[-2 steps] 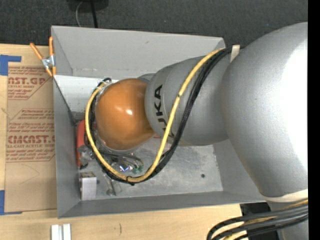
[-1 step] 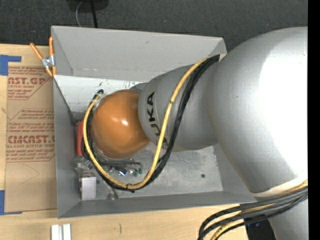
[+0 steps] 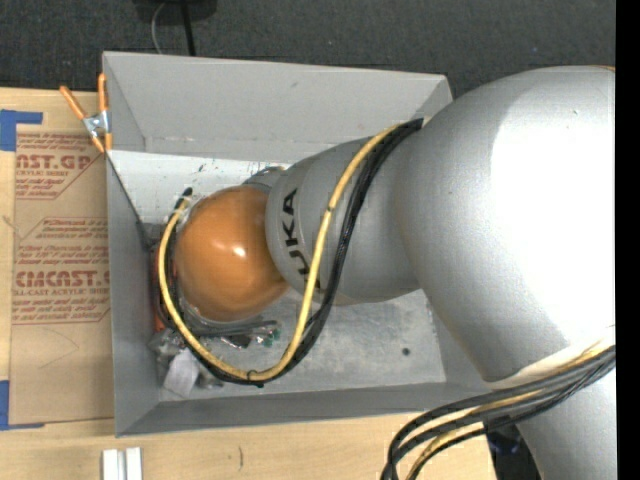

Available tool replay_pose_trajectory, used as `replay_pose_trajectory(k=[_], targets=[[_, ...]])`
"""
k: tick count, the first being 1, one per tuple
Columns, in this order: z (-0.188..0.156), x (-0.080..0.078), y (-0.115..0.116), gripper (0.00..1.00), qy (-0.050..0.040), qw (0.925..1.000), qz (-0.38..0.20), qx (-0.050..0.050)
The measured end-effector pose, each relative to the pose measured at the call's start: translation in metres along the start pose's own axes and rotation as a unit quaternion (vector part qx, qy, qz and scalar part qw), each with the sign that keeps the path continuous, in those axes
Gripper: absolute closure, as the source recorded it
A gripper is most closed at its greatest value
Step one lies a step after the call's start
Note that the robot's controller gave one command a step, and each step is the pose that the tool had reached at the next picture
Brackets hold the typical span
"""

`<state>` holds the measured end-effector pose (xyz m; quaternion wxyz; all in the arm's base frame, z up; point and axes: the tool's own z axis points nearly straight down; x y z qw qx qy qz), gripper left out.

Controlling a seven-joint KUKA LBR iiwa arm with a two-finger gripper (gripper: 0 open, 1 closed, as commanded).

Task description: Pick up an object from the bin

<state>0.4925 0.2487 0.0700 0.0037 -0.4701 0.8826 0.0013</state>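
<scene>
A small heap of loose things lies in the bin's near left corner, partly under the arm's orange dome. A pale grey crumpled piece (image 3: 181, 372) sits nearest the corner. A thin red thing (image 3: 158, 306) stands against the left wall. A small dark item with a green spot (image 3: 265, 337) lies just below the dome. What lies under the dome is hidden.
The arm reaches in from the right and covers most of the bin's floor. Its orange dome and yellow and black cables hang over the left half. Bare grey floor shows at the near right, and the far wall is bare.
</scene>
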Motion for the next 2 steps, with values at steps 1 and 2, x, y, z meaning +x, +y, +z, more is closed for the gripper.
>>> replay_pose_trajectory(k=[1,2], targets=[[0.000,0.000,0.000,1.00,-0.0001,1.0000,0.000,0.000],[-0.064,-0.003,0.000,1.00,-0.0037,1.0000,0.000,0.001]])
